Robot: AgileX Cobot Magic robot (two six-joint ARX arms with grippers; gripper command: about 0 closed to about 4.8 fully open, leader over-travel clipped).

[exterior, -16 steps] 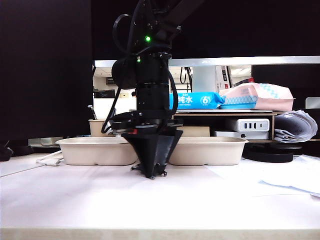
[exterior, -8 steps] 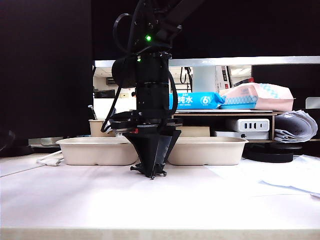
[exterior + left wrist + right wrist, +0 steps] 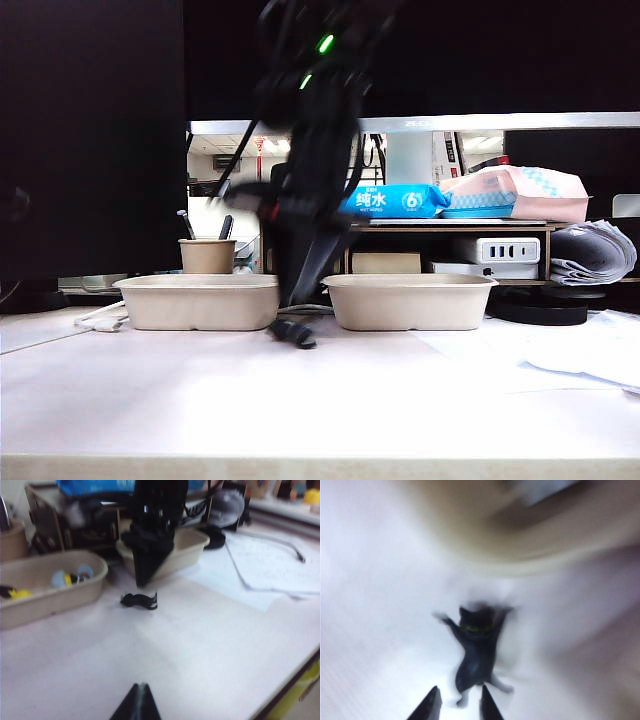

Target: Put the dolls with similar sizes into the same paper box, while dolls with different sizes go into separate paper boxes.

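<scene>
Two blurred multicoloured dolls (image 3: 70, 578) lie in one shallow beige pulp tray (image 3: 95, 575). The other tray's (image 3: 195, 542) contents are hidden. Not yet boxed, the tiny black spindly creature (image 3: 476, 645) sits between the trays at the right gripper's (image 3: 459, 705) narrowly parted tips, and I cannot tell whether they clamp it. Nearer the table's front edge, the left gripper (image 3: 137, 700) hovers pinched together and empty.

A white table (image 3: 330, 400) fills the near ground, brightly lit, with loose white papers (image 3: 560, 355) lying at its right. Far behind stands a low wooden shelf (image 3: 450, 245) carrying a blue wipes pack (image 3: 395, 200) and a pink pack (image 3: 515, 192), a white power strip (image 3: 495, 250) under them. Dark panels rise left and above; a lit office shows beyond.
</scene>
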